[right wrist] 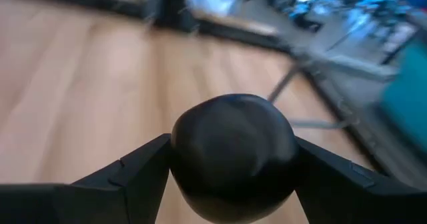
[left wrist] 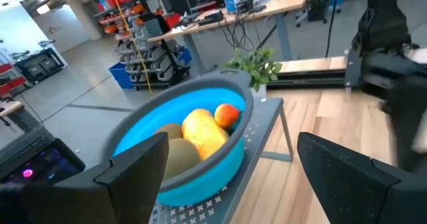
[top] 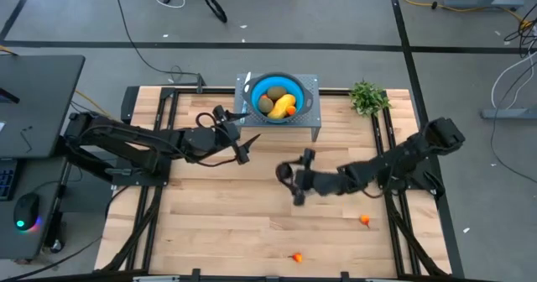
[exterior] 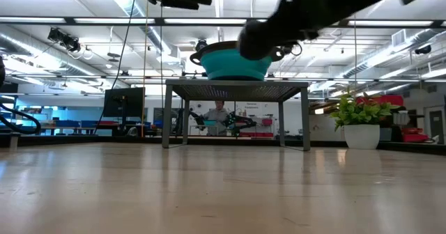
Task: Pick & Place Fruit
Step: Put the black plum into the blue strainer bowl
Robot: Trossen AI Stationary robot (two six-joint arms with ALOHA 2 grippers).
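Observation:
A blue bowl [top: 254, 90] stands on a grey metal stand [top: 312, 124] at the table's far middle. It holds a yellow oblong fruit [left wrist: 202, 133], olive-green ovals [left wrist: 179, 154] and an orange-red one [left wrist: 227, 113]. My right gripper [top: 289, 178] is shut on a black round fruit [right wrist: 232, 151] over the table's middle. My left gripper [top: 241, 138] is open and empty, just near-left of the bowl. Two tiny orange-red fruits [top: 365, 221] [top: 295, 257] lie on the table near the front right. My right gripper pinches the black round fruit by its two opposite sides [right wrist: 179, 159] between its two fingers. The fingers [right wrist: 137, 171] point roughly toward the table's left. The fruit is lifted clear of the table, as the low view [exterior: 256, 37] shows.
A small leafy plant in a white pot [top: 367, 97] stands at the far right, beside the stand. Bare wooden table top [top: 218, 215] lies in front of both arms. A person [exterior: 220, 115] shows far off in the room behind the stand.

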